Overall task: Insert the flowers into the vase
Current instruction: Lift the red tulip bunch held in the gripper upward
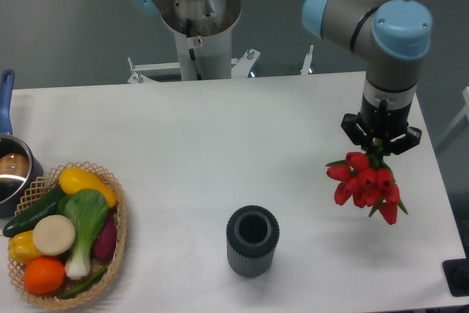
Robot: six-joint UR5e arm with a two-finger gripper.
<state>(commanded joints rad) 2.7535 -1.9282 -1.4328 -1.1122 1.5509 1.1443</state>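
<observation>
Nearest the front edge of the white table [220, 130] stood the dark grey ribbed vase [252, 241], upright, its round mouth open and nothing in it. Off to the left, near the same edge, sat a wicker basket [117, 243] piled with a leafy green-and-white vegetable [86, 218], an orange [44, 275], a yellow pepper [82, 181], a cucumber [33, 212] and other produce. Just behind it, a blue-handled metal pot [11, 170] touched the table's left edge.

Farther back on the right, the bunch of red tulips [366, 185] hung in the air, buds pointing down, well apart from the vase and to its right. The gripper [379, 141] was closed on the green stems from above, its black fingers [353, 128] pinching them. Above it rose the grey arm [388, 49] with pale blue joint caps, and its base [198, 12] stood beyond the table's far edge.
</observation>
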